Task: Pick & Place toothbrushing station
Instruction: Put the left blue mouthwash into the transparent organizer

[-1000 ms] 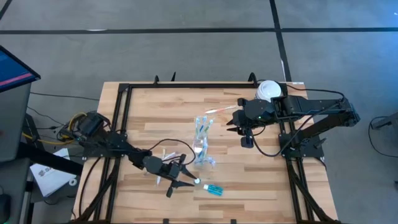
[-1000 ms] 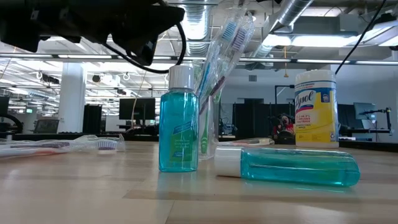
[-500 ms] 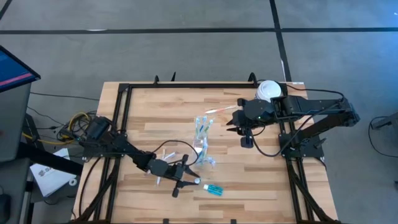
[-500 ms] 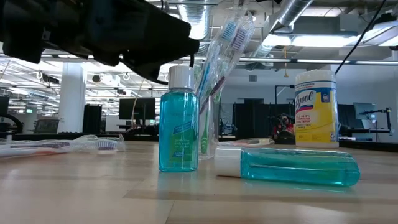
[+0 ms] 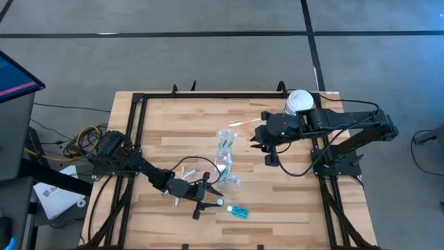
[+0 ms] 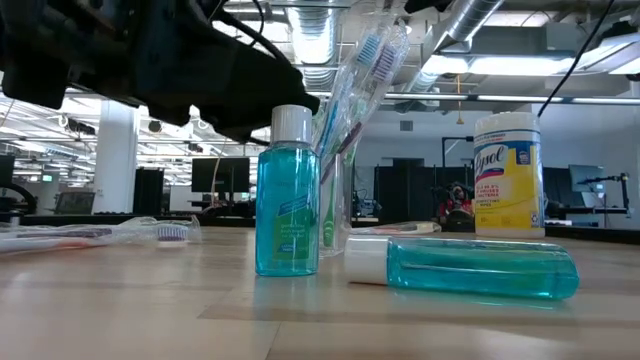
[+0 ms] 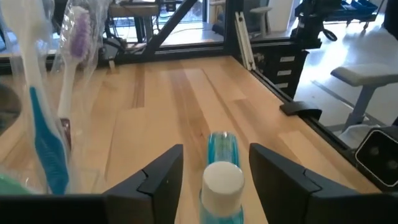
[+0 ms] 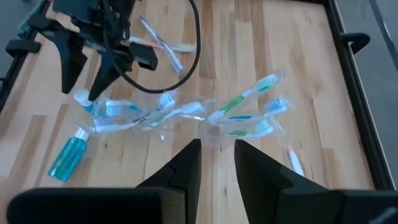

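The wooden table [image 5: 277, 187] held everything; the yellow container [image 6: 508, 172] stood at its far right edge; the tumbler [image 5: 224, 165] of toothbrushes [image 5: 225, 142] stood mid-table; the left gripper [image 5: 207, 196] hung partly open around an upright blue bottle [image 6: 285, 195], not clamping it; a second bottle [image 6: 460, 266] lay beside; the right gripper [image 5: 258, 141] waited, fingers narrowly parted, empty.

The yellow canister [image 6: 508, 175] with a white lid carries the brand "Lysol".
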{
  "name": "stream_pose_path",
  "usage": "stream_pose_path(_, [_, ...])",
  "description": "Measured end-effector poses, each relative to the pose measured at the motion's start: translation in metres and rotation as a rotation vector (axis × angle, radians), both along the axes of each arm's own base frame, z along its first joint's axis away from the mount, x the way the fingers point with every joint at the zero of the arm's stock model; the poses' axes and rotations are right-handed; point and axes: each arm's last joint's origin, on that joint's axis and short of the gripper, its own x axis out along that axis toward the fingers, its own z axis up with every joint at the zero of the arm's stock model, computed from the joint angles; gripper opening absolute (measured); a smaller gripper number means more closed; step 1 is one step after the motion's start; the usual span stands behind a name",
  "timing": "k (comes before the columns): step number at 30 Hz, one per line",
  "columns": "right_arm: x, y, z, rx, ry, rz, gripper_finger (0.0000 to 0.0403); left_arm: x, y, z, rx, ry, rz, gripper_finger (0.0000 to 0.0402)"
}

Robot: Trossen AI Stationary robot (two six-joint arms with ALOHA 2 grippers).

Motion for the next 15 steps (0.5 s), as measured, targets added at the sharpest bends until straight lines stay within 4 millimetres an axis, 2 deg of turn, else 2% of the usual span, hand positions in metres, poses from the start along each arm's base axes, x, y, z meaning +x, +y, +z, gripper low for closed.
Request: stream_pose_path(15, [0.0002,0.0000,-0.0009,-0.003,0.006,0.003,0.0087,-0.0003,0.0018,-0.0037,0.021,0.036,0.029,0.0177])
